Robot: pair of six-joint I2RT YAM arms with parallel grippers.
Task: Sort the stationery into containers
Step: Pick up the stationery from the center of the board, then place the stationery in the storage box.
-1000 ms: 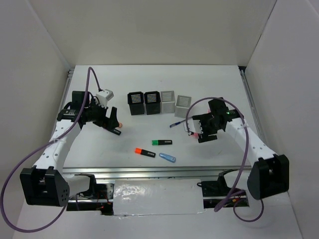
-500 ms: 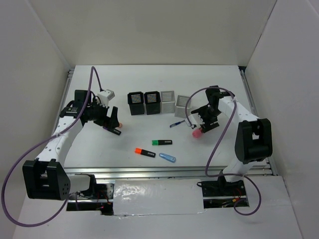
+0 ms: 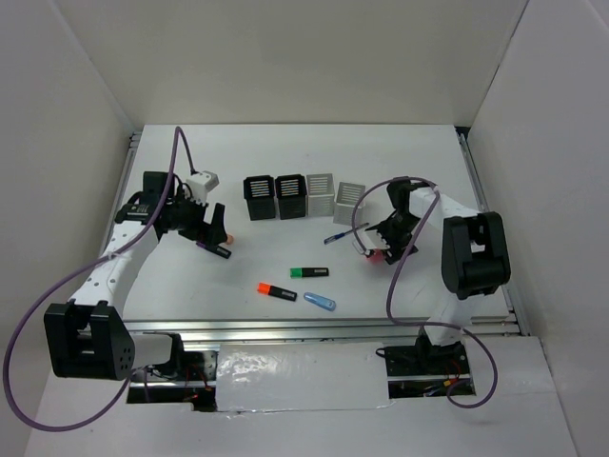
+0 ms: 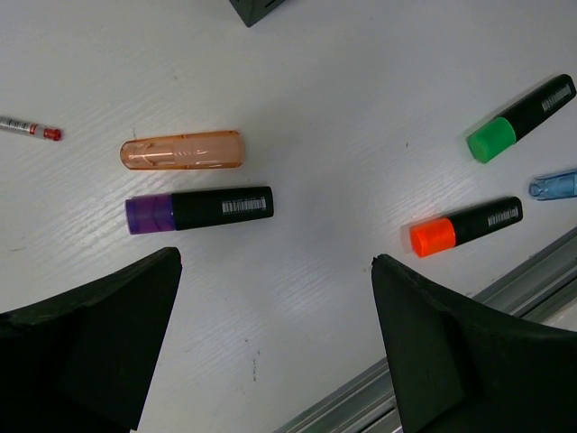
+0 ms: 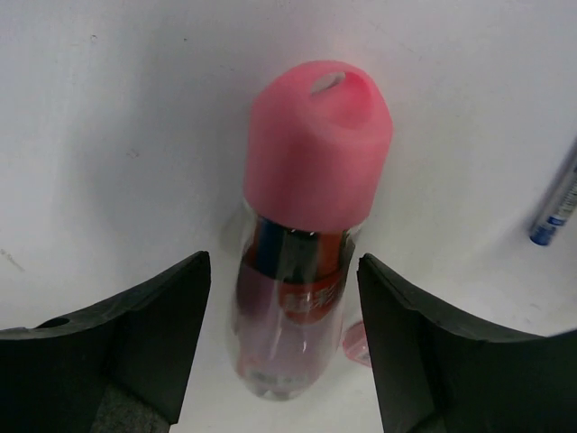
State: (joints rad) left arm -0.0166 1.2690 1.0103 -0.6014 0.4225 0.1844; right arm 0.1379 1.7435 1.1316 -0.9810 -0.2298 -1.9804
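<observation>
My right gripper (image 5: 284, 263) is open, its jaws on either side of a pink-capped marker (image 5: 311, 198) that lies on the white table with a gap on each side; both also show in the top view, gripper (image 3: 388, 243) and marker (image 3: 378, 255). My left gripper (image 4: 275, 266) is open and empty above the table (image 3: 214, 238), over a purple marker (image 4: 198, 208) and a peach marker (image 4: 182, 150). Green (image 3: 309, 272), orange (image 3: 277, 291) and light blue (image 3: 319, 302) markers lie mid-table. A thin blue pen (image 3: 338, 236) lies left of the right gripper. Two black cups (image 3: 259, 197) (image 3: 289, 195) and two grey cups (image 3: 321, 194) (image 3: 349, 202) stand in a row.
A thin red-tipped pen (image 4: 27, 128) lies to the left of the peach marker. A metal rail (image 3: 285, 328) runs along the table's near edge. White walls close in the left, back and right sides. Purple cables loop from both arms.
The right arm has folded in and its gripper has swung back, then come down around the pink marker on the table. The left arm has barely moved.
</observation>
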